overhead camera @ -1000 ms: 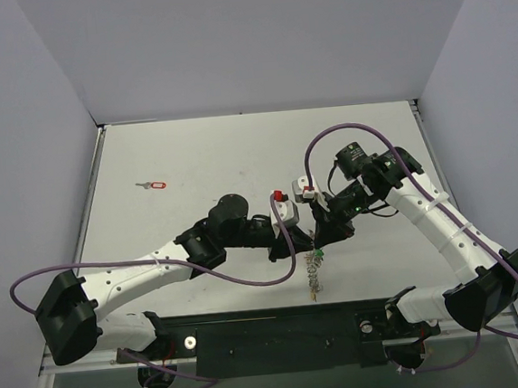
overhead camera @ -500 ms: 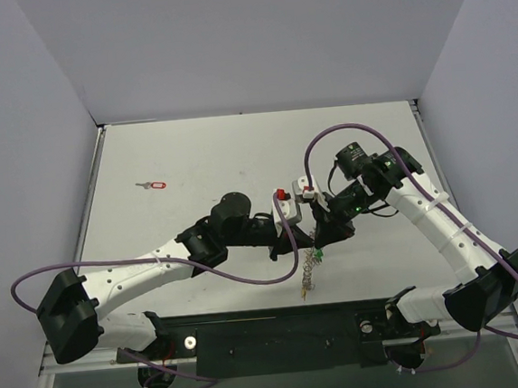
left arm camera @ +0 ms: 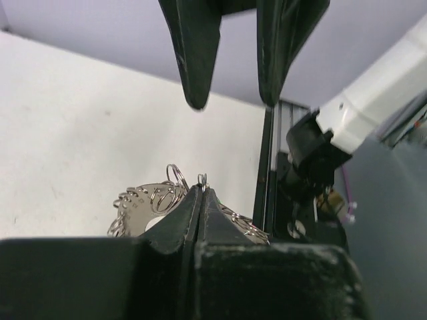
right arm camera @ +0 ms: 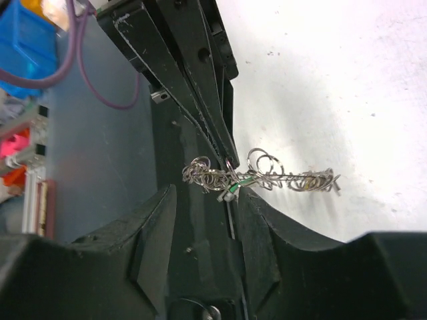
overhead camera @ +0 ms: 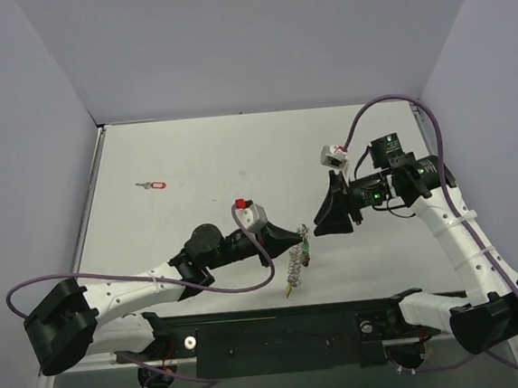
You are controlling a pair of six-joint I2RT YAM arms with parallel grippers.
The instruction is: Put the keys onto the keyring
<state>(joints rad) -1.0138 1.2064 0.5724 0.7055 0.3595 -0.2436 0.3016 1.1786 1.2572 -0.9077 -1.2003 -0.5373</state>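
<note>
Near six o'clock above the counter (overhead camera: 192, 154), left fingers (left arm camera: 175, 223) are pinched tight on a small loop at the rim of the keyring (overhead camera: 293, 265). Right fingers (left arm camera: 195, 60) stand parted at its one o'clock, close but not touching. Red key (overhead camera: 156, 184) lies alone out at ten o'clock.

1. Shiny silver metal, thin and wiry, for the keyring (overhead camera: 293, 267).
2. Smooth green plastic on the green key (right arm camera: 234, 187).
3. Red plastic and a bit of silver metal for the red key (overhead camera: 154, 184), far left.
4. Matt black plastic, a little scuffed, on the left gripper (left arm camera: 201, 190).
5. Smoother black plastic, faintly shiny, on the right gripper (right arm camera: 203, 200).
6. Matt white top with tiny specks on the table (overhead camera: 192, 154).
7. Smooth purple skin on the cables (overhead camera: 405, 98).
</note>
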